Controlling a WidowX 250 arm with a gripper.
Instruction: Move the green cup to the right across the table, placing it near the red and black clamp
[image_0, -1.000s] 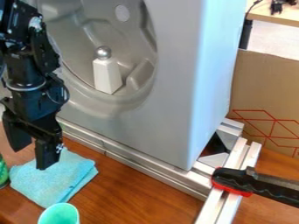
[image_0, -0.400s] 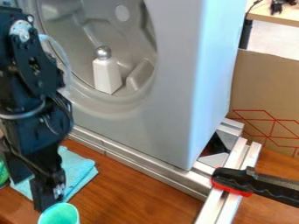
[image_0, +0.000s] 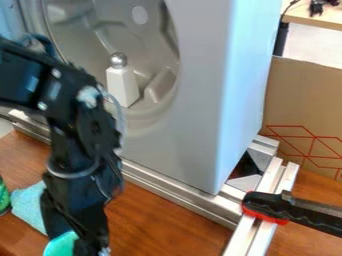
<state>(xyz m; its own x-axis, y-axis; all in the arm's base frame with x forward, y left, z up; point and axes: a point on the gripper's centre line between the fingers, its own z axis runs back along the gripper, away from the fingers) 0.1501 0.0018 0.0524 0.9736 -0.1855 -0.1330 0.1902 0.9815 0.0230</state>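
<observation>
At the near edge of the view, toward the near left corner of the bench (image_0: 160, 230), there is a mint green cup (image_0: 60, 246). It is the thing nearest to the black gripper (image_0: 77, 240), which is low over this same corner and hides the right part of the cup. Whether the jaws are released or clenched, I cannot tell, and also I cannot tell if they touch the cup. Just behind the cup, toward the left edge of the bench, lies a light blue cloth (image_0: 28, 207), partly covered by the gripper. At the far left of it is a green object (image_0: 3, 197) (only its side enters the view). On the right side, a black and red clamp (image_0: 264, 206) sits on the pale metal bars (image_0: 242, 237). A metal rail (image_0: 194, 197) runs slantwise along the back of the bench, and behind it stands a large grey housing (image_0: 200, 90). In the rounded hollow of the housing is a white block (image_0: 121, 86) with a silver ball (image_0: 118, 60) on its top. Farther, at the right, there is a brown cardboard (image_0: 304, 100) with red lines, and beyond it a light table (image_0: 320, 19) with black items (image_0: 316, 7).
</observation>
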